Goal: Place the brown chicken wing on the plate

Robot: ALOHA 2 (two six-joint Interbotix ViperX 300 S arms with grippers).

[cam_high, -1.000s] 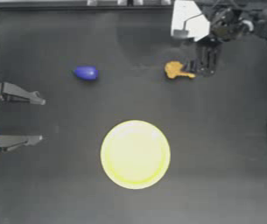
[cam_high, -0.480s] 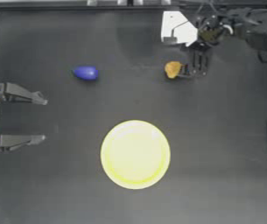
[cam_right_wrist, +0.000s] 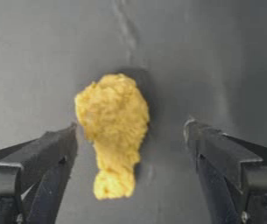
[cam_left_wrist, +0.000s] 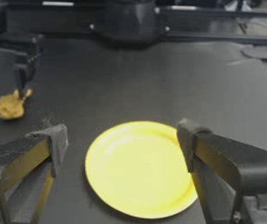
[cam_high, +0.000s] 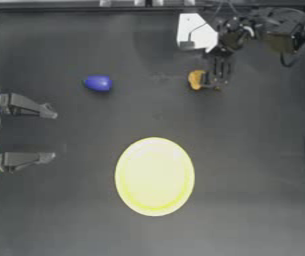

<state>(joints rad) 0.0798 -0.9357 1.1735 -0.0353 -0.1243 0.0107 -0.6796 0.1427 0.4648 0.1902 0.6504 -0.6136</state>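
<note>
Right wrist view: right claw [cam_right_wrist: 129, 144] spread apart around brown chicken wing [cam_right_wrist: 113, 131], off-centre, risking a glancing pinch, short of plate [cam_high: 155, 176].

Your right gripper [cam_high: 216, 80] reaches in from the top right, pointing down with jaws spread apart, while your left gripper [cam_high: 48, 135] sits parked at the left edge, jaws wide.

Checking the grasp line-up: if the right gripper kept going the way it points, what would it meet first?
The wing, lying between the open right gripper jaws; then the table under it, though depth is unclear.
</note>
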